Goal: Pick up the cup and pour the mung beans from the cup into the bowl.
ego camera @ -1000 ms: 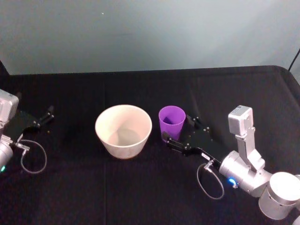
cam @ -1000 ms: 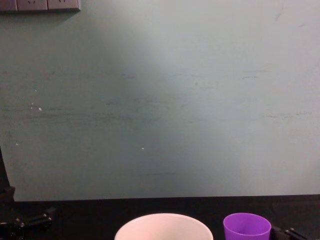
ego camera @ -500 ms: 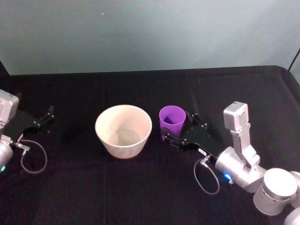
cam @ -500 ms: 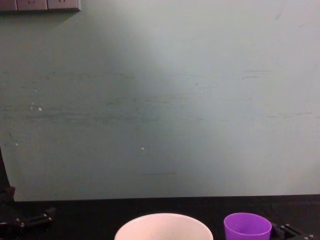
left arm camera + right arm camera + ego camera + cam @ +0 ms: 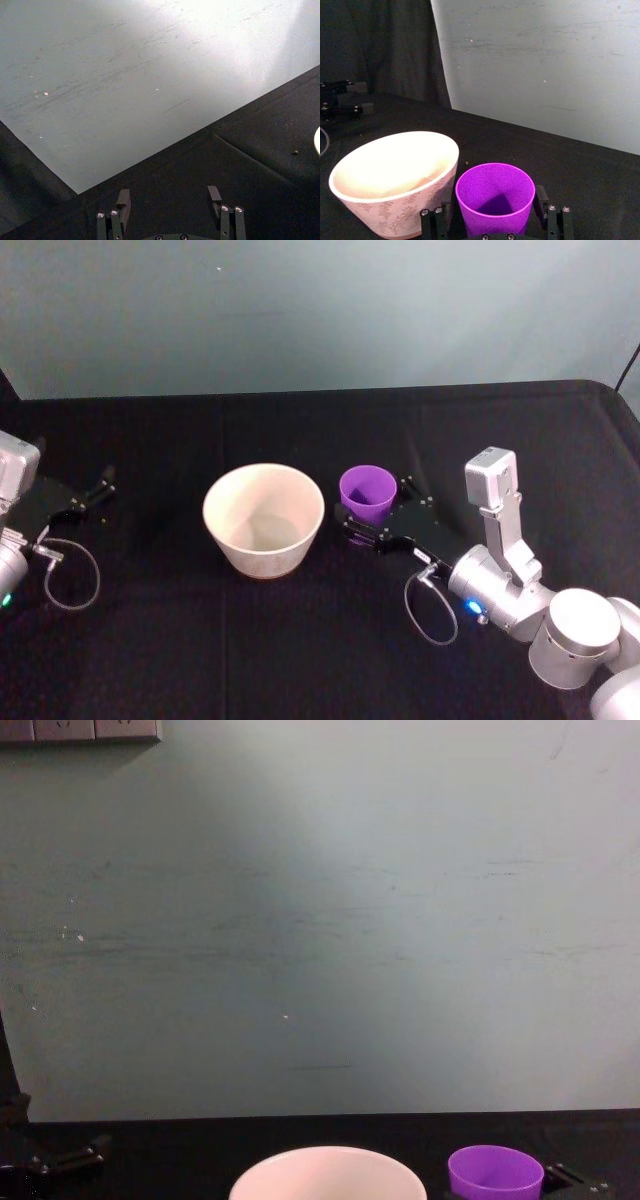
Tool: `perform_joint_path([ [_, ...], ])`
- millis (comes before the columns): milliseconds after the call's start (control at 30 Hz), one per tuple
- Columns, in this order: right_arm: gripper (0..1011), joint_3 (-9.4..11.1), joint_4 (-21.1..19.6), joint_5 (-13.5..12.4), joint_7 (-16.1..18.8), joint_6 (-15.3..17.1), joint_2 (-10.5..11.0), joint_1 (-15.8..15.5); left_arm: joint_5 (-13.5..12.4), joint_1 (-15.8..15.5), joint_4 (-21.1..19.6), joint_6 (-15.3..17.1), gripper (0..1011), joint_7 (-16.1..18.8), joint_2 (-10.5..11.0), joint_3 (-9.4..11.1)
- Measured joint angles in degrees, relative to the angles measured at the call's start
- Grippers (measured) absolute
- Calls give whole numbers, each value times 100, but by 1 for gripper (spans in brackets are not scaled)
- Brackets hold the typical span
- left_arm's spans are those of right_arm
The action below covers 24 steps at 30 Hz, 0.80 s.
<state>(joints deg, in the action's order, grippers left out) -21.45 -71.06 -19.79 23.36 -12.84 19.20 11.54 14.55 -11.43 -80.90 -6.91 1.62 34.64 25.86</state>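
I saw a pale grey-green wall (image 5: 320, 920), scuffed and unevenly lit, behind a table (image 5: 300, 640) draped in black cloth. Sockets (image 5: 80, 730) sat high on the wall; a dark curtain (image 5: 380, 45) hung beside it.

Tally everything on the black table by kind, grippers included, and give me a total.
Cups: 1, the purple cup
Bowls: 1, the off-white bowl
Grippers: 2, the left gripper, open at the table's left edge, and the right gripper, open with a finger on either side of the cup
Total: 4
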Motion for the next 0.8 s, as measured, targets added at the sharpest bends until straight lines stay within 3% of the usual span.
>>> perform_joint_path([
  [467, 1003, 19, 25, 22, -11, 14, -22, 11, 0, 0, 0, 0, 1000, 0, 0, 0],
  [800, 808, 13, 18, 14, -12, 14, -17, 8, 0, 0, 0, 0, 1000, 0, 0, 0],
])
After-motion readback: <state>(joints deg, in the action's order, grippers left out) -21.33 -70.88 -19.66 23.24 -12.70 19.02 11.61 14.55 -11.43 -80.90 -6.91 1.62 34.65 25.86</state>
